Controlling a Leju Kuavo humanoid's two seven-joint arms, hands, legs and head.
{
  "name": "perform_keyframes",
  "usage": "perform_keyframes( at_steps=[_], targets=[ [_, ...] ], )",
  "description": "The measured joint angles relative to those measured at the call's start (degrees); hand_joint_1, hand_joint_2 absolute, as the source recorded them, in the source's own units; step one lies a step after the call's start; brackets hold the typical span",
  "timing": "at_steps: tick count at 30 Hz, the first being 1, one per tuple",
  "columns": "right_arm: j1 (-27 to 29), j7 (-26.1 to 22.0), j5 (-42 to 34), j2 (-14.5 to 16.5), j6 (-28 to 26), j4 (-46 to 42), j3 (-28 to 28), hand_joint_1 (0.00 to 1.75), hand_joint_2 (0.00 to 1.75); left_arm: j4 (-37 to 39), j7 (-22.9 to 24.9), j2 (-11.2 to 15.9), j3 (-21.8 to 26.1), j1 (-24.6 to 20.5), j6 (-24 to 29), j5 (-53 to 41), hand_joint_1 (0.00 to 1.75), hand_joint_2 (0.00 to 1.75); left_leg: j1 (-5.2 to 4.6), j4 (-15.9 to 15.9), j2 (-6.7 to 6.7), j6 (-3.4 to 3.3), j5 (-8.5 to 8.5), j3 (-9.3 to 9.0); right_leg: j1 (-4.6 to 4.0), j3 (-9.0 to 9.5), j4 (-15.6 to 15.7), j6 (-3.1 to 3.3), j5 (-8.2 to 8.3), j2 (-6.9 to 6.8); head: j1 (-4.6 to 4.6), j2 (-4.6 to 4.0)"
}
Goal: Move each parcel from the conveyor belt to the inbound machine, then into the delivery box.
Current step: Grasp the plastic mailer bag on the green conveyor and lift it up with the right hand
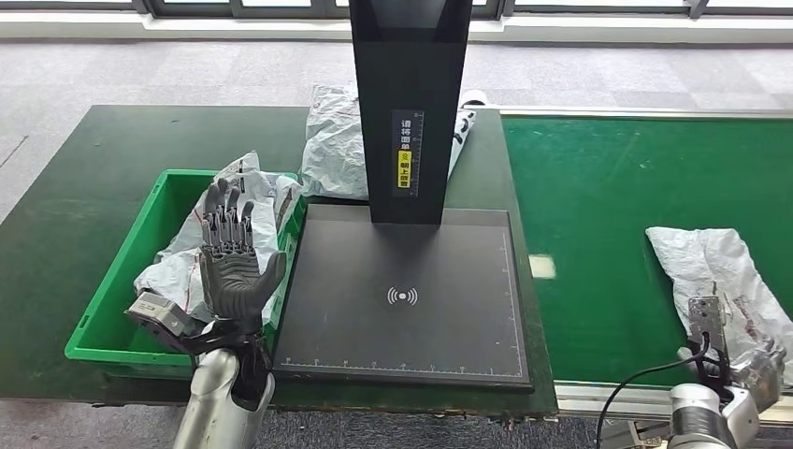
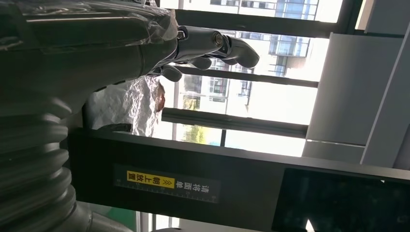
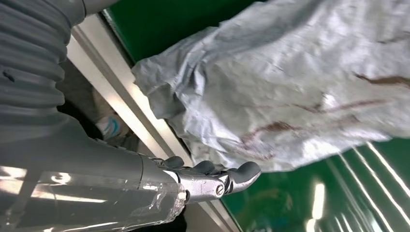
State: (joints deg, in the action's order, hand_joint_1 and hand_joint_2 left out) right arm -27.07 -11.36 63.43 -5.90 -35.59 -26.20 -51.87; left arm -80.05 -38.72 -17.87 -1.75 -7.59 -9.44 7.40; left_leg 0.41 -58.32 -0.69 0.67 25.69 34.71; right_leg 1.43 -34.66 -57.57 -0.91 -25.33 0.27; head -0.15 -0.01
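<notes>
The left hand (image 1: 234,257) is held up with its palm open and its fingers apart, and it holds nothing. It hangs over the green plastic delivery box (image 1: 112,313), which sits at about 9 o'clock from the flat black inbound machine (image 1: 402,295). A crinkly white plastic parcel (image 1: 178,267) lies inside the box, right behind the hand. I think the hand is up like this because its work at the box is done and it is out of the way.

The inbound machine has a bare scan plate with a small wave sign, and a tall black post (image 1: 410,103) stands at its 12 o'clock side. Another white plastic parcel (image 1: 332,150) lies on the dark green desk (image 1: 84,178) behind the post, so I guess it is out of the work path.

At 3 o'clock from the machine, one more crumpled white parcel (image 1: 720,276) lies on the bright green conveyor belt (image 1: 598,206), close to the near edge. The right hand (image 1: 753,369) is low, just beside this parcel's near end. In the right wrist view its fingers (image 3: 239,174) are a bit curled and apart from the bag, holding nothing. I think it is moving there because this parcel is the next one to lift onto the machine
</notes>
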Motion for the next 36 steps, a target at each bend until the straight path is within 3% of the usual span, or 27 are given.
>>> perform_keyframes(
  at_steps=[11,12,15,16,24,36],
  targets=[
    [-0.06,9.49,7.59,-1.05,5.48,2.84,4.06,0.00,1.75,1.22,-0.08,0.01,0.02,0.14,-0.28,0.42,0.00,1.75,0.04,0.00,0.03,0.00,0.00,-0.02,-0.03,0.02,0.00,0.00,0.00,0.03,0.00,-0.01],
    [-0.12,9.80,8.06,-1.10,5.96,2.90,4.35,0.08,1.75,1.20,-0.03,0.01,0.01,0.20,-0.51,0.58,0.00,1.75,0.04,0.00,0.03,0.00,0.00,-0.02,-0.03,0.02,0.00,0.00,0.00,0.03,0.00,-0.01],
    [-0.28,10.52,9.18,-1.17,7.08,2.98,5.11,1.39,1.75,1.09,0.01,0.01,0.00,0.31,-0.72,0.35,0.00,1.75,0.04,-0.01,0.04,-0.01,0.00,-0.04,-0.03,0.07,0.01,-0.01,0.01,0.02,0.00,-0.01],
    [-0.33,10.65,9.50,-1.18,7.43,3.04,5.36,1.75,1.75,1.05,0.01,0.01,0.00,0.32,-0.72,0.28,0.00,1.75,0.04,-0.02,0.04,-0.01,0.00,-0.05,-0.03,0.09,0.02,-0.02,0.01,0.02,0.00,-0.01],
    [-0.63,10.62,12.38,-1.15,7.94,3.88,6.93,1.75,1.75,0.57,0.03,0.06,0.00,1.98,-0.55,0.25,0.00,1.75,0.00,-0.03,0.00,-0.08,-0.05,-0.07,0.00,0.14,0.02,-0.07,0.05,-0.03,0.00,0.00],
    [-1.30,6.83,14.50,0.44,4.83,3.87,7.51,1.75,1.75,0.20,0.03,0.08,0.00,2.05,0.56,0.16,0.00,1.75,0.03,0.00,-0.03,-0.07,-0.05,-0.03,-0.03,0.11,0.01,-0.03,0.02,-0.04,0.00,0.01]
  ],
)
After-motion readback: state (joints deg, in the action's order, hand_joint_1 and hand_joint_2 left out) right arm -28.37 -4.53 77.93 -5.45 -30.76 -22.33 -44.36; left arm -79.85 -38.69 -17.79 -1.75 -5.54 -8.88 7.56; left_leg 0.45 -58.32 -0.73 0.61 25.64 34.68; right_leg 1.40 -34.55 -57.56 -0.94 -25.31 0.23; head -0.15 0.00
